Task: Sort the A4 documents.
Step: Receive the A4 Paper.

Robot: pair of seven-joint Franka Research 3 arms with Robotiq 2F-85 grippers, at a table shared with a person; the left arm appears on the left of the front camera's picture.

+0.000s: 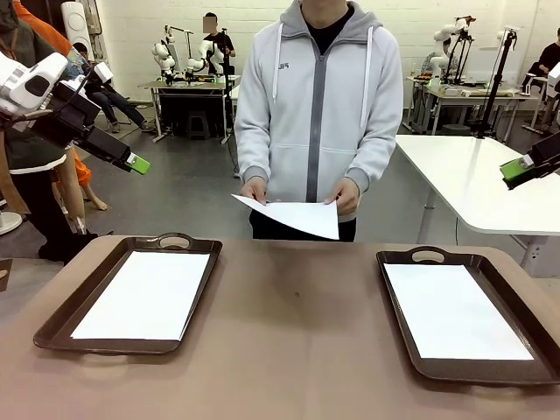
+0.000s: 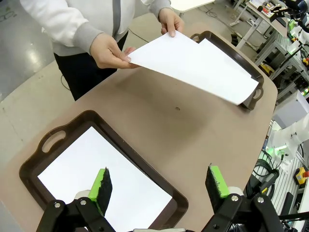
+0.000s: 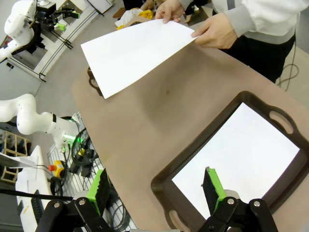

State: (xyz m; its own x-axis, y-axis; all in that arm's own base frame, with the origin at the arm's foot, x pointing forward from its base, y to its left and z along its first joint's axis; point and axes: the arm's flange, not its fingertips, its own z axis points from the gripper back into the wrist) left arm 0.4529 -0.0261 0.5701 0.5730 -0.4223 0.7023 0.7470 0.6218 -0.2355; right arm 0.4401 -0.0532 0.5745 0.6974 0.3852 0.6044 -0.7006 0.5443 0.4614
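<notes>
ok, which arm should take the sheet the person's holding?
Left, narrowly. In the front view the sheet hangs about at centre, and the left tool sits a bit nearer it than the right tool. Both tools are open and raised off the table, so either could do it.

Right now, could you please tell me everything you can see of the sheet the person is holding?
The held sheet is plain white, blank, thin A4 paper, flat and uncreased. The person's two hands pinch its far edge, one at each end. It hangs in the air over the table's far edge, tilted, its near end jutting toward the robot, clear of both trays.
</notes>
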